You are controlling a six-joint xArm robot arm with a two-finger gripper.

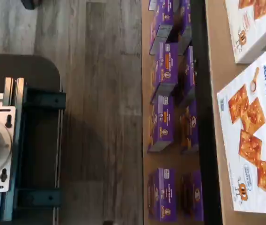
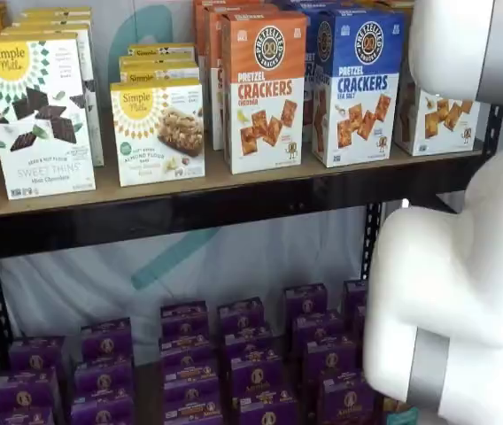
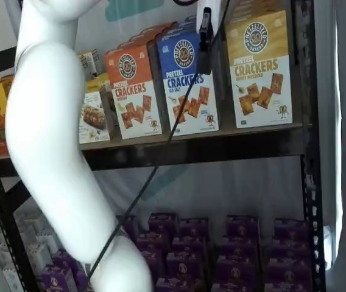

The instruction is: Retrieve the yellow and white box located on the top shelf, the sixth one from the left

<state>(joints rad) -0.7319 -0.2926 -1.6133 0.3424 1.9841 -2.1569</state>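
Claw [image 3: 204, 36] hangs from above in a shelf view, only dark fingers side-on, in front of the blue-topped carton [image 3: 188, 82]; its spread is unclear, nothing held. Yellow and white box [image 3: 260, 70] stands upright on the top shelf [image 3: 222, 146], just beside that carton.

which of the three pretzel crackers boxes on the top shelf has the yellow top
The yellow and white box, rightmost of the three, beside the blue-topped carton; the orange-topped carton stands left of that.

Grey wood-plank floor [image 1: 100, 93]; pale backdrop [image 2: 234, 257] behind shelving (teal mark on it); black perforated upright [image 3: 310, 182].
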